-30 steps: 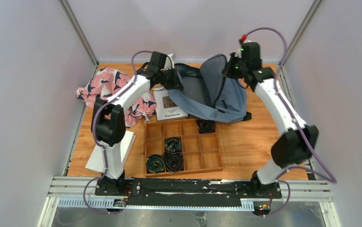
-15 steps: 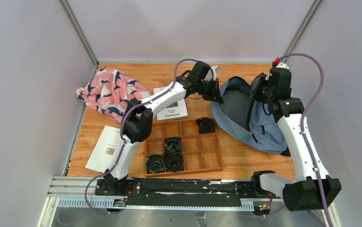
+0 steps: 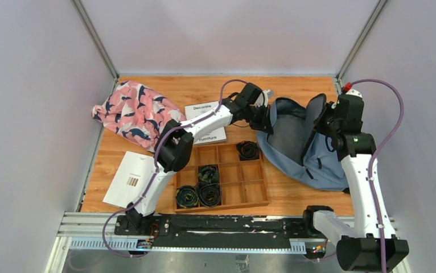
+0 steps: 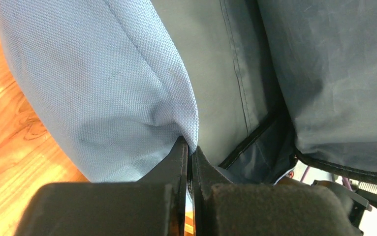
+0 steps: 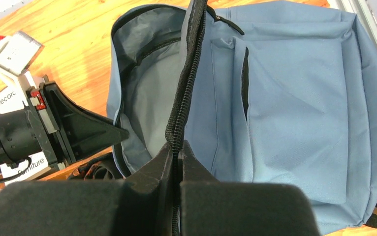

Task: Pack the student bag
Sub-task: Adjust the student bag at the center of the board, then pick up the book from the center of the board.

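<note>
The student bag [image 3: 312, 162], slate-blue with dark zipper trim, lies on the right of the table, beside the wooden tray. Its main mouth is held open between my two grippers. My left gripper [image 3: 267, 123] is shut on the left fabric rim of the mouth; the left wrist view shows the woven blue bag [image 4: 103, 88] pinched at the left gripper [image 4: 190, 147]. My right gripper [image 3: 322, 121] is shut on the raised zipper edge of the front flap. In the right wrist view the right gripper [image 5: 179, 145] clamps the black zipper [image 5: 184, 88], with the grey lining [image 5: 149, 93] open beyond.
A wooden tray [image 3: 253, 192] with dark rolled items [image 3: 209, 193] sits at centre front. A white book [image 3: 202, 108] lies under the left arm, a pink patterned cloth [image 3: 136, 114] at the back left, a white booklet [image 3: 131, 179] at the front left.
Both grippers have carried the bag from the back centre to the right and nearer. It now rests right of the tray, uncovering the book. Both grips held throughout.
</note>
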Robot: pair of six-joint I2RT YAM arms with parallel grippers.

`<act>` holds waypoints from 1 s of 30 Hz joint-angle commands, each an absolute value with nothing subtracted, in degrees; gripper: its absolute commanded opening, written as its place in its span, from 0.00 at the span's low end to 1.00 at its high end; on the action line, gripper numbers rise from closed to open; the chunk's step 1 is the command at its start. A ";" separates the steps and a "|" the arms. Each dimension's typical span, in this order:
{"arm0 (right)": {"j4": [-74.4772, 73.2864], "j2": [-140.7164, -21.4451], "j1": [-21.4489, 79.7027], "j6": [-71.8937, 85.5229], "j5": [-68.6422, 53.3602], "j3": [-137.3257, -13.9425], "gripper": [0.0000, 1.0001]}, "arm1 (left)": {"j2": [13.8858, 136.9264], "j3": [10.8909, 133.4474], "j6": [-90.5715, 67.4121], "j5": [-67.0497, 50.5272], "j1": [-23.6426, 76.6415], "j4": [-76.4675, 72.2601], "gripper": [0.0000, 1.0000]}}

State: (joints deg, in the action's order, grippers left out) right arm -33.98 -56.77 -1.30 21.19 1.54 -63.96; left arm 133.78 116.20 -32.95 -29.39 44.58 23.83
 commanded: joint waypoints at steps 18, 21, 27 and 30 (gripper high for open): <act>-27.60 -45.70 -2.11 28.56 0.88 -52.29 0.00 | 120.88 118.28 -25.25 -24.69 38.17 31.86 0.45; -27.60 -45.82 -2.11 28.56 -0.93 -52.38 0.00 | 115.94 113.30 -25.22 -22.73 33.36 33.96 0.45; -27.49 -46.13 -2.11 28.48 -0.90 -52.47 0.00 | 103.85 102.26 -18.18 -5.19 28.41 37.04 0.61; -27.11 -46.22 -2.11 28.84 -0.87 -52.02 0.00 | 101.58 96.41 -18.15 2.70 26.75 37.40 0.64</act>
State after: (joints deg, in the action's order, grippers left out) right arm -28.64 -46.54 -1.32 27.75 -0.05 -51.35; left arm 104.86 101.86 -21.37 -10.22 26.72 34.98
